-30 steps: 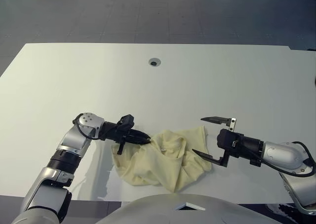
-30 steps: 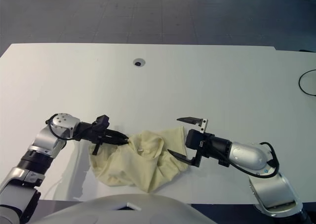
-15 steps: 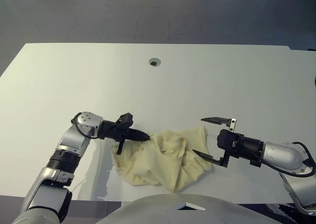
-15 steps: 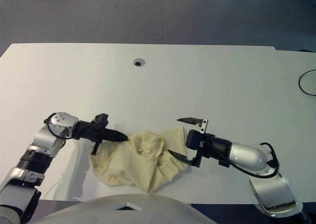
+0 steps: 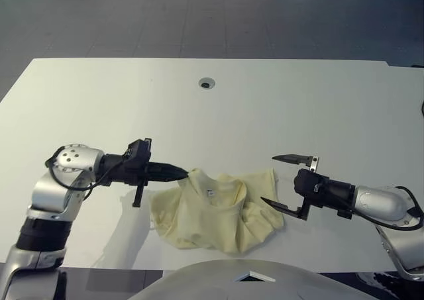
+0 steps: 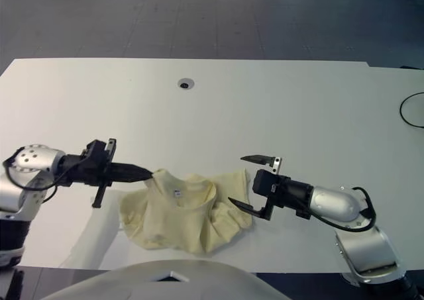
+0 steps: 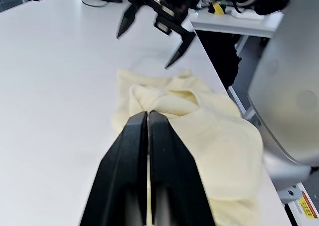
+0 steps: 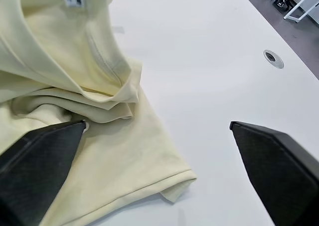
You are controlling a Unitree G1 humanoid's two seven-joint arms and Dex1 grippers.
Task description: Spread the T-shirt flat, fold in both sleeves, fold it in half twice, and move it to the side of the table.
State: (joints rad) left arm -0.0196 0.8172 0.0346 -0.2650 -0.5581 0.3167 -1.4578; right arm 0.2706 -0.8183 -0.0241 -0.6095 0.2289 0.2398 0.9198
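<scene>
Pinching the T-shirt (image 5: pixel 212 210), left tool (image 5: pixel 184 174) hovers near front edge of table (image 5: pixel 265 114).

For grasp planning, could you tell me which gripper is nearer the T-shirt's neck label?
Left. The left gripper grips the T-shirt close beside the neck label; the right gripper is open at the opposite edge.

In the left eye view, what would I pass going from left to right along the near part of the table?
Left end effector, pinching the T-shirt → T-shirt → right end effector, open at its far edge.
</scene>
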